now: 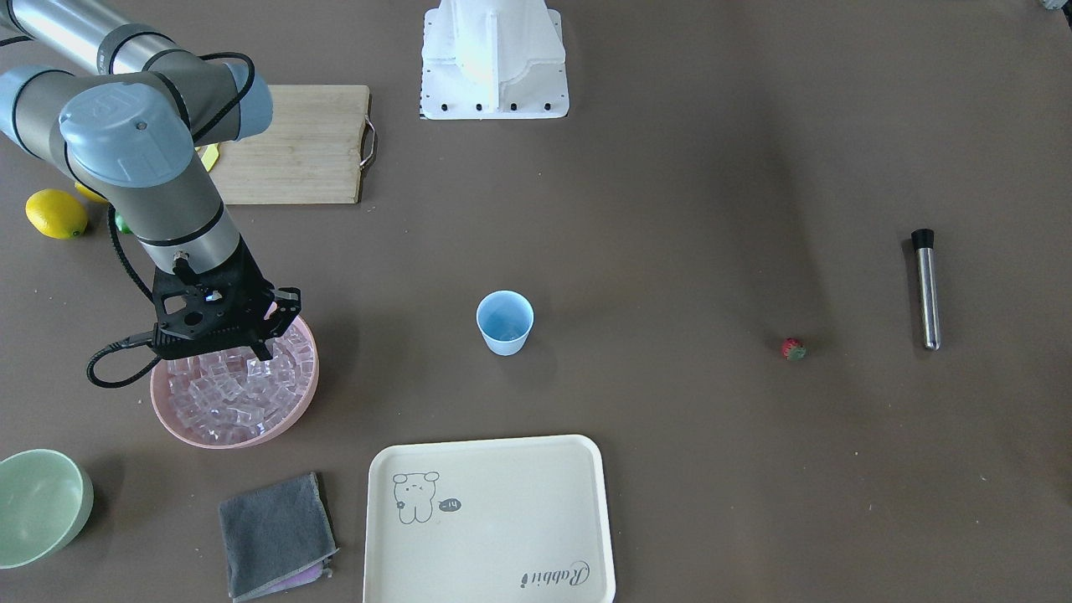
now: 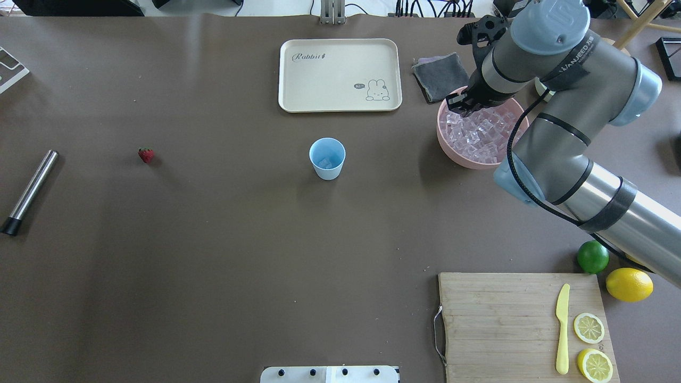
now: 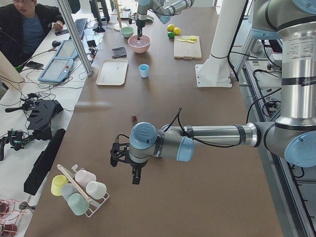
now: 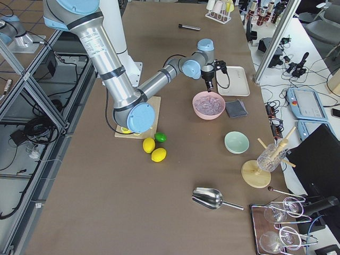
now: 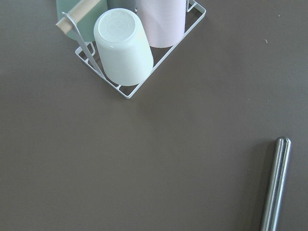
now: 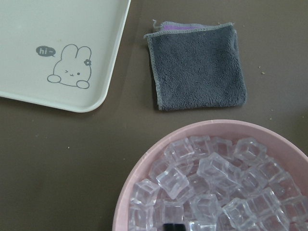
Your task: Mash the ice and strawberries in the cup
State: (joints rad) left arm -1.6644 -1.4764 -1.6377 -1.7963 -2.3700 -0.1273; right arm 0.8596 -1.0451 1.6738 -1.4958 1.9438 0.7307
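Observation:
The light-blue cup (image 1: 505, 322) (image 2: 327, 158) stands upright mid-table, with what looks like a clear cube at its bottom. Ice (image 1: 243, 389) (image 6: 216, 187) fills a pink bowl (image 2: 452, 146). My right gripper (image 1: 261, 345) (image 2: 458, 105) hangs just over the ice at the bowl's edge. Only a single black tip shows in its wrist view, so it looks shut with nothing in it. The strawberry (image 1: 793, 349) (image 2: 146, 155) lies alone on the table, far from the cup. My left gripper (image 3: 136, 177) hovers over the table's far end; it is empty, but I cannot tell whether it is open or closed.
A steel muddler (image 2: 29, 191) (image 5: 275, 185) lies past the strawberry. A cream tray (image 1: 490, 519), grey cloth (image 1: 272, 532) and green bowl (image 1: 38, 502) sit near the pink bowl. The cutting board (image 2: 505, 319) holds lemon halves and a knife, beside a lime and lemon. A wire cup rack (image 5: 130, 53) sits below my left wrist.

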